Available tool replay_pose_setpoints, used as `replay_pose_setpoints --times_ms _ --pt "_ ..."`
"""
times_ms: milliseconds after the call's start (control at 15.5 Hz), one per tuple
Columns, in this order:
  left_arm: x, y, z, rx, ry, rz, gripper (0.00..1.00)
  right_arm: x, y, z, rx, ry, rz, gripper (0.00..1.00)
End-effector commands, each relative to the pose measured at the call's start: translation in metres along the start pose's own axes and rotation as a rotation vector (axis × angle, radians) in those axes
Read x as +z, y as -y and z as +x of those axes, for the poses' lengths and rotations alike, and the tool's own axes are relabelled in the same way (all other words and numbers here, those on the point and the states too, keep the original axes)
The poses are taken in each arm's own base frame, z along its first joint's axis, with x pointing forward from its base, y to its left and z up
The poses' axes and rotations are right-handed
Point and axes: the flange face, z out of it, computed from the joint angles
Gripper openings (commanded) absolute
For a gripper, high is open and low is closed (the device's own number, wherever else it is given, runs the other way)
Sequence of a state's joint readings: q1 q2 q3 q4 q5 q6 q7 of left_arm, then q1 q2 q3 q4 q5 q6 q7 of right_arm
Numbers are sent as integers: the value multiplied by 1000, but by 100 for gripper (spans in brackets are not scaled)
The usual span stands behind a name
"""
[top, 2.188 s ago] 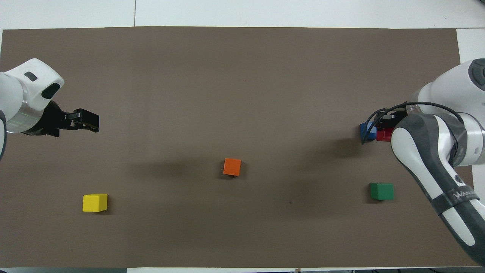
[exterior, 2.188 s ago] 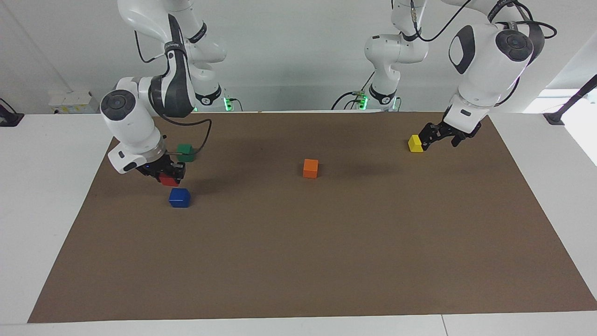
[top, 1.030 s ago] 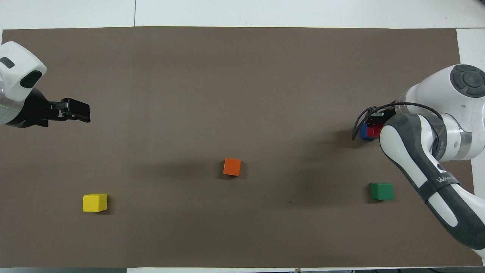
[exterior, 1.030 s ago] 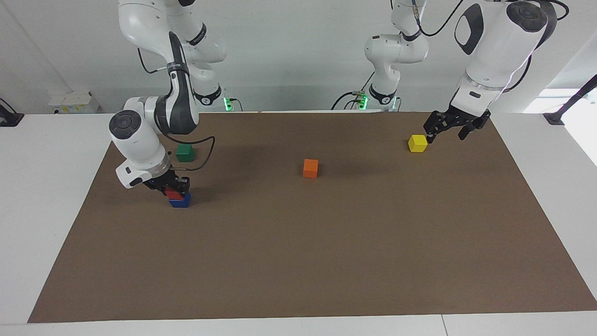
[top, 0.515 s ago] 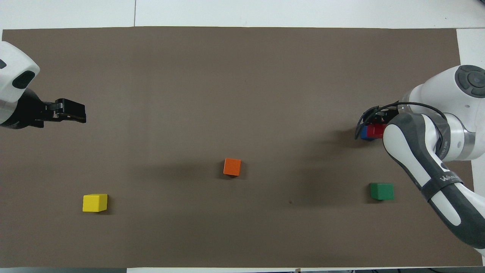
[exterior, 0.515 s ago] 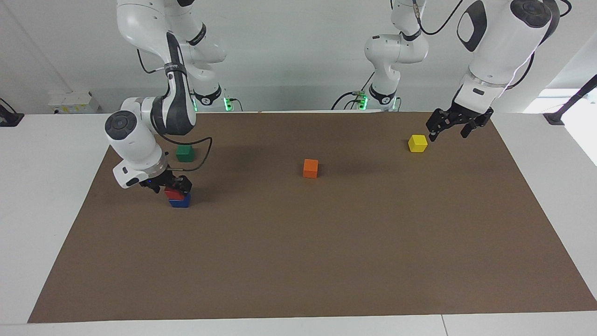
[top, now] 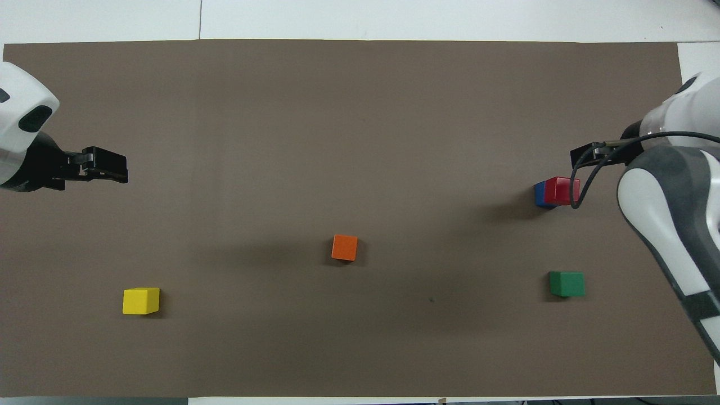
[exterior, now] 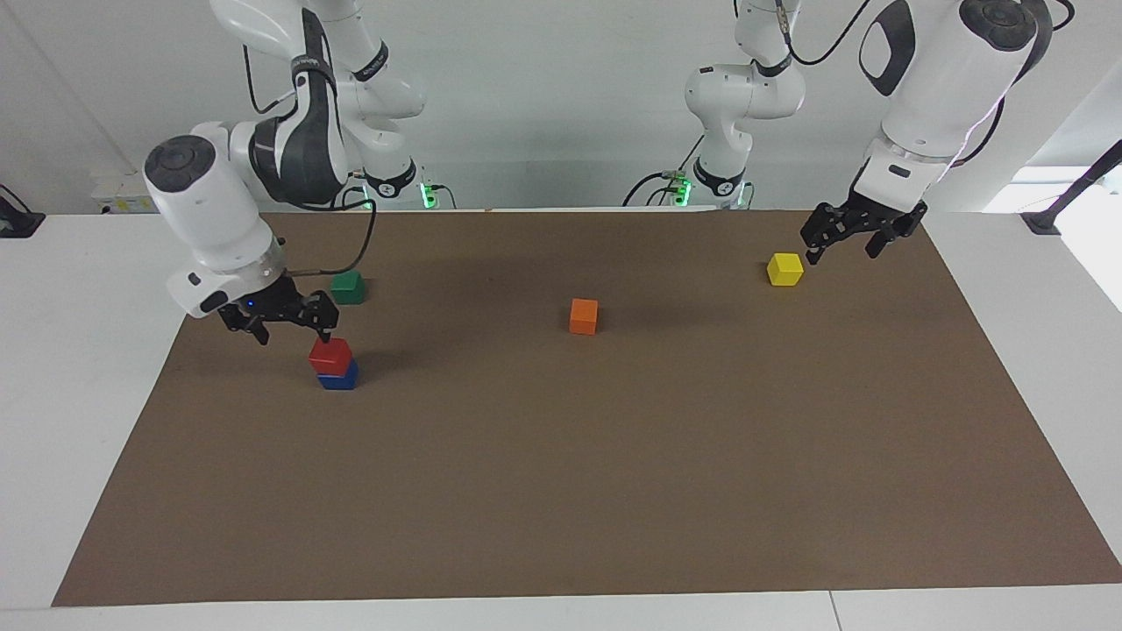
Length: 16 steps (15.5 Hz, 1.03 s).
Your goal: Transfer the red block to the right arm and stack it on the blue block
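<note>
- The right claw (exterior: 280,320) is now lifting up and away from the red block (exterior: 330,355). Half a second ago it was still down around that block.
- Its two fingers are spread wide apart and are pinching nothing.
- The red block is sitting on top of the blue block (exterior: 340,379), near the right arm's end of the tabletop (exterior: 561,491). The two blocks are touching, and the red one is turned a little on the blue one.
- From above, the red block (top: 558,189) is covering most of the blue block (top: 539,194), so only a thin blue edge is showing.
- I think this means the stacking is done, because the red block is staying up by itself with no claw touching it.
- The right arm (exterior: 219,219) is pulling back toward its own side, and the little stack is not tipping.
- The left claw (exterior: 855,237) is waiting in the air over the tabletop at the left arm's end, close to the yellow block (exterior: 784,268). Its fingers are spread too, and it is holding nothing.
- The orange block (exterior: 583,315) is lying in the middle of the tabletop, and the green block (exterior: 348,287) is lying nearer to the robots than the stack. Nobody is touching them.
</note>
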<state>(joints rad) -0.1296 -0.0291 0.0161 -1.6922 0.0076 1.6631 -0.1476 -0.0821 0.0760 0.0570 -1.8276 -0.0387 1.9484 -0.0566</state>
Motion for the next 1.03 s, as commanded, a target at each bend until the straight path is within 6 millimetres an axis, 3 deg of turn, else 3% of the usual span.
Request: replay_pose_setpoints --times_ms 0,257,450,579,708,965 --pt "-4 1 -6 5 10 -13 100 -48 -1 -13 -33 -11 14 100" --pt "-4 1 -6 5 8 -13 100 -107 0 -41 -32 70 17 100" --pt "-4 1 -6 5 10 -13 100 -133 -3 -58 -27 101 18 100" --pt "-4 1 -6 5 10 -13 100 -149 -2 -59 -38 120 23 100" --pt "-4 1 -6 5 10 -13 100 -151 0 -53 -49 144 30 100" --pt "-4 1 -6 5 10 -13 100 -141 -17 -49 -19 121 27 100"
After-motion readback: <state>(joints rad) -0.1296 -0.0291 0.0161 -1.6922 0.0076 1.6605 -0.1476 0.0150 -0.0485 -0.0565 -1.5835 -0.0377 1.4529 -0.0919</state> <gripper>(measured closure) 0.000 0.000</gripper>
